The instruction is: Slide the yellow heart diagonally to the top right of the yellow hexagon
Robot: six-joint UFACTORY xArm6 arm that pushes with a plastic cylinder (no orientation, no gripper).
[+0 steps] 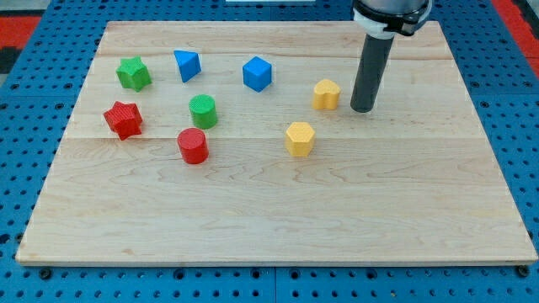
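The yellow heart (327,94) lies on the wooden board right of centre, near the view's top. The yellow hexagon (299,139) lies below it and slightly to the left, a short gap apart. My tip (363,108) rests on the board just to the right of the yellow heart, with a small gap between them. The dark rod rises from it to the view's top edge.
A blue cube (257,73), blue triangle (186,65) and green star (133,73) lie along the top left. A green cylinder (203,111), red cylinder (193,146) and red star (123,119) lie below them. The board (269,219) sits on a blue pegboard.
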